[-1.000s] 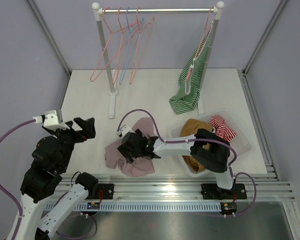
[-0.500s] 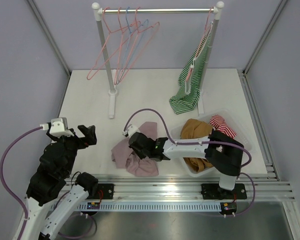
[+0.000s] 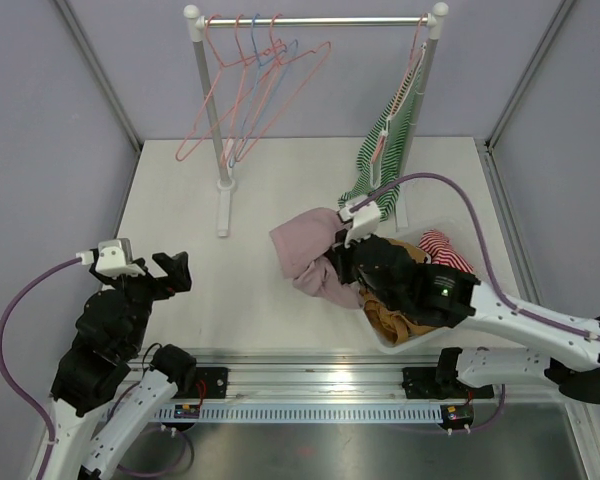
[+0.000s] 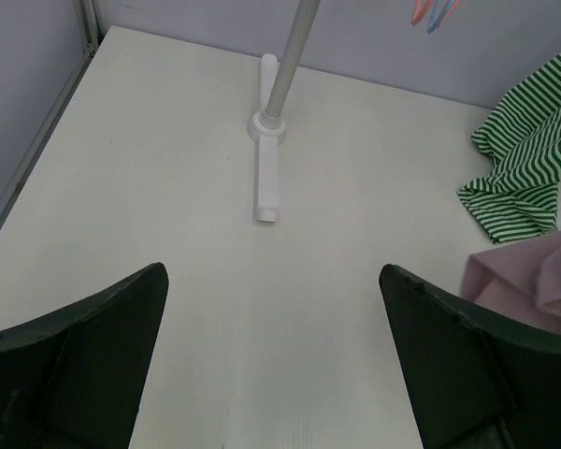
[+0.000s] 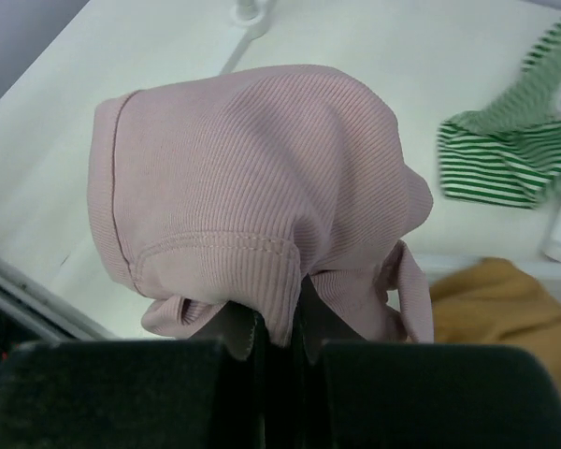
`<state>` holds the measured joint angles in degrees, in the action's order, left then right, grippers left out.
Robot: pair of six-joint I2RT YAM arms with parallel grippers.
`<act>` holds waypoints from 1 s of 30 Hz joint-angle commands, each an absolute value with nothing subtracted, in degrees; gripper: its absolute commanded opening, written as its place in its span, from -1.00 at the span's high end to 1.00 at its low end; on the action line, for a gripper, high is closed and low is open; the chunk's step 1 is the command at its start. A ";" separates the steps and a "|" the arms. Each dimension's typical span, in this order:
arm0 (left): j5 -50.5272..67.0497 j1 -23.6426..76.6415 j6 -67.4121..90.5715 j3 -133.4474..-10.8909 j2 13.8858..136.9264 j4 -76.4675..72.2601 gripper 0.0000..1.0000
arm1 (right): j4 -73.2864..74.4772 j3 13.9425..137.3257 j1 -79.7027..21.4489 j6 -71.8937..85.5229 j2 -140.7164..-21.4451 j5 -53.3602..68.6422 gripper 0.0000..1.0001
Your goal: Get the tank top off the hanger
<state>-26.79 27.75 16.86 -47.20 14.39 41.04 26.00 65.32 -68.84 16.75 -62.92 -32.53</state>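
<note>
A pink ribbed tank top hangs bunched from my right gripper, off the table and just left of the bin. In the right wrist view the jaws are shut on a hem fold of that pink top. A green-and-white striped top hangs on a pink hanger at the rail's right end, its bottom resting on the table. My left gripper stands open at the near left, with nothing between its fingers.
Several bare pink and blue hangers hang at the left end of the rail. The rack's left post foot stands at the table's back left. A clear bin at the right holds mustard and red-striped clothes.
My right gripper shut on the pink top, lifted it off the table and carried it right toward the bin. The left arm drew back slightly. The bare hangers are swinging.
</note>
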 commanded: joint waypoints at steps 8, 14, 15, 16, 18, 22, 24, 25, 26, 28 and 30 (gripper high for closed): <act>-31.64 27.60 17.49 -46.76 13.01 39.02 -0.98 | 56.06 76.99 -65.66 28.38 -53.88 -56.86 1.00; -30.94 27.60 17.40 -46.85 14.06 39.02 -0.98 | 57.22 74.72 -54.88 27.43 -51.77 -51.17 1.00; -31.02 27.60 17.40 -46.85 14.06 39.02 -0.98 | 56.52 74.27 -53.80 26.99 -51.94 -48.54 1.00; -31.03 27.60 17.40 -46.85 14.06 39.02 -0.98 | 56.25 73.92 -52.75 26.81 -52.20 -47.99 1.00; -31.20 27.60 17.40 -46.85 13.80 39.02 -0.98 | 55.81 72.87 -51.68 27.07 -52.82 -47.37 1.00; -31.20 27.60 17.31 -46.76 13.97 39.02 -0.98 | 54.41 70.06 -48.26 28.47 -54.22 -45.54 1.00; -31.29 27.60 17.31 -46.76 14.24 39.02 -0.98 | 53.44 68.47 -45.63 28.48 -54.67 -40.99 1.00; -31.38 27.60 17.31 -46.76 14.50 38.94 -0.98 | 53.09 66.99 -45.35 29.78 -54.75 -40.52 1.00; -31.46 27.51 17.40 -46.76 14.76 38.85 -0.98 | 53.17 66.02 -45.09 30.66 -54.76 -40.17 1.00; -31.55 27.34 17.93 -47.11 15.38 39.29 -0.98 | 52.74 61.99 -44.13 33.29 -54.67 -37.54 1.00; -31.64 27.25 19.06 -48.33 15.91 39.46 -0.98 | 51.78 58.64 -41.68 37.33 -57.20 -33.43 1.00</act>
<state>-30.09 27.66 17.26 -47.20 14.24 41.08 54.96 62.33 -44.34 30.48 -55.13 -39.57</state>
